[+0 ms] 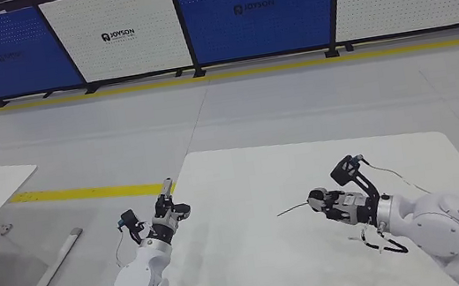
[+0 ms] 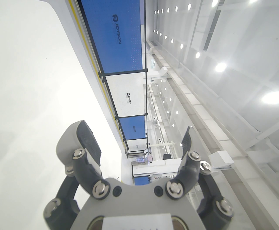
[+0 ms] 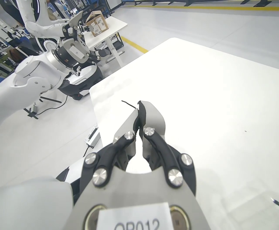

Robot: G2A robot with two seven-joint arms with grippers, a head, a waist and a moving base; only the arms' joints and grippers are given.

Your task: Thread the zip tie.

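Slippage is looking like the chief risk here: the right gripper point(image 3: 139, 110) is pinching the zip tie point(image 3: 128, 105) with its fingers pressed together, and a thin black tail is poking out past the tips toward the left, hanging above the middle of the bench point(image 3: 196, 87), toward its near side. With so slender a strap, it could be twisting or sliding in the pinch once the arm is moving, leaving the tip pointing off line. The left gripper point(image 2: 136, 130) is standing spread and holding nothing at the bench's near left edge, well apart from the tie (its fingers are pointing forward, parallel to the surface). By my reckoning it is needing a large swing before it can take the free end, and a misjudged approach could be knocking the tail aside or bending it. I cannot tell where the tie's head is, which is making the threading harder to judge. Counting: one zip tie, two grippers, one bench.
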